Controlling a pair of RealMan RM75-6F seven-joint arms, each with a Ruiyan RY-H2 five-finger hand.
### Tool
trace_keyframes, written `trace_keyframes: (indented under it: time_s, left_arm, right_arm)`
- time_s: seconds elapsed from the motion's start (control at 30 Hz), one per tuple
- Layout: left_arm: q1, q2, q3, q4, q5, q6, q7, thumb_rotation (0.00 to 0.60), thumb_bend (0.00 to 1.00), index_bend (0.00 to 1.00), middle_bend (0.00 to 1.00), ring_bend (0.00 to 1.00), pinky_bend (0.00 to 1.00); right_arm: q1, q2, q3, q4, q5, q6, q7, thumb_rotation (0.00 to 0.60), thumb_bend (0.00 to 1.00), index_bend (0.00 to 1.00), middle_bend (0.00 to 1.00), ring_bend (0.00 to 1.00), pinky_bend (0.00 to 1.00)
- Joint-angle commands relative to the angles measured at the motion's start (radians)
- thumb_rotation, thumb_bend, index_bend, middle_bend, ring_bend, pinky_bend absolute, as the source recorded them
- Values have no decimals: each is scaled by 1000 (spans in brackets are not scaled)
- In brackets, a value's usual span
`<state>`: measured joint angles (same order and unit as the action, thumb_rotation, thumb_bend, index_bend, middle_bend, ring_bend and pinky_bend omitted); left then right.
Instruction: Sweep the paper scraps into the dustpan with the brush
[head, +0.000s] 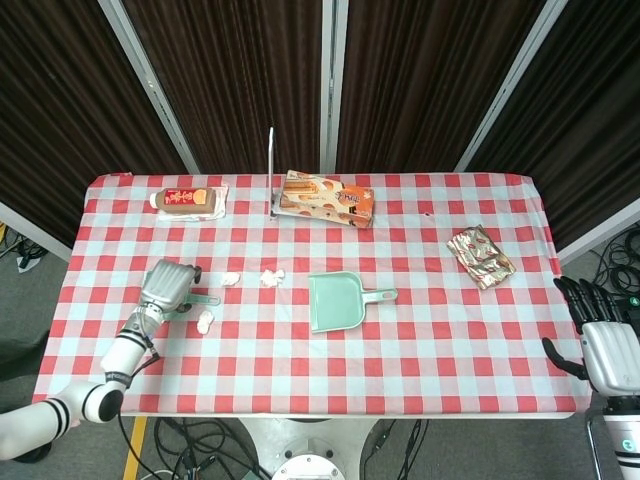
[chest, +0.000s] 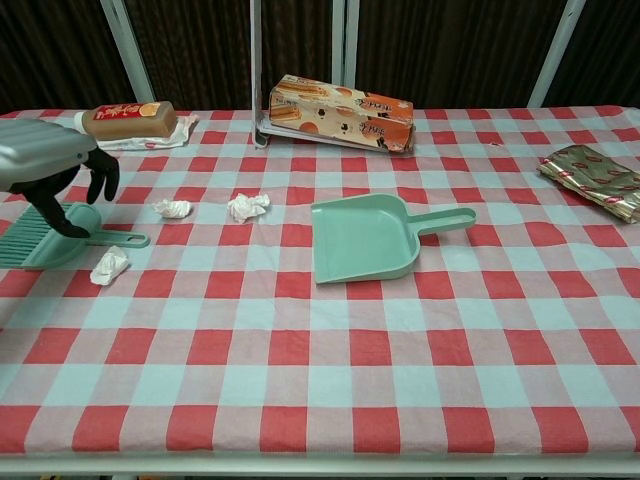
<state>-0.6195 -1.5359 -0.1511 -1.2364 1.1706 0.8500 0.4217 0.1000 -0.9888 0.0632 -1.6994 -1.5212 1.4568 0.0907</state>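
Note:
The mint-green brush (chest: 45, 237) lies at the table's left with its handle (head: 205, 299) pointing right. My left hand (head: 168, 286) (chest: 55, 168) hovers just above it, fingers spread and holding nothing. Three crumpled white paper scraps lie close by: one (chest: 110, 266) in front of the brush handle, one (chest: 173, 208) further back, one (chest: 247, 206) nearer the middle. The mint-green dustpan (head: 335, 301) (chest: 362, 237) sits in the middle, handle pointing right. My right hand (head: 605, 340) hangs open off the table's right front corner, seen only in the head view.
Along the back edge lie a brown bottle on a cloth (chest: 130, 121), an orange snack box (chest: 342, 112) and a thin metal upright (head: 271, 170). A shiny foil wrapper (chest: 595, 178) lies at the far right. Red-and-white checked cloth (chest: 320, 380) covers the table.

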Motion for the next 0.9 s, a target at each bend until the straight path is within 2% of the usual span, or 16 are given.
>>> trace_keyframes:
  time_s: [0.03, 0.2, 0.9]
  left_arm:
    - [-12, -24, 6, 17, -47, -24, 23, 600, 184, 444, 488, 716, 903]
    - [-28, -37, 8, 35, -90, -58, 17, 600, 260, 441, 484, 716, 903]
    - [-77, -61, 50, 92, -122, -103, 17, 600, 287, 437, 482, 716, 903]
  right_arm:
    - [-1, -1, -1, 1, -2, 1, 1, 600, 246, 0, 73, 0, 0]
    - [-10, -3, -4, 6, -7, 16, 8, 600, 246, 0, 75, 0, 0]
    - [-30, -6, -4, 22, -4, 41, 23, 600, 247, 0, 83, 0, 0]
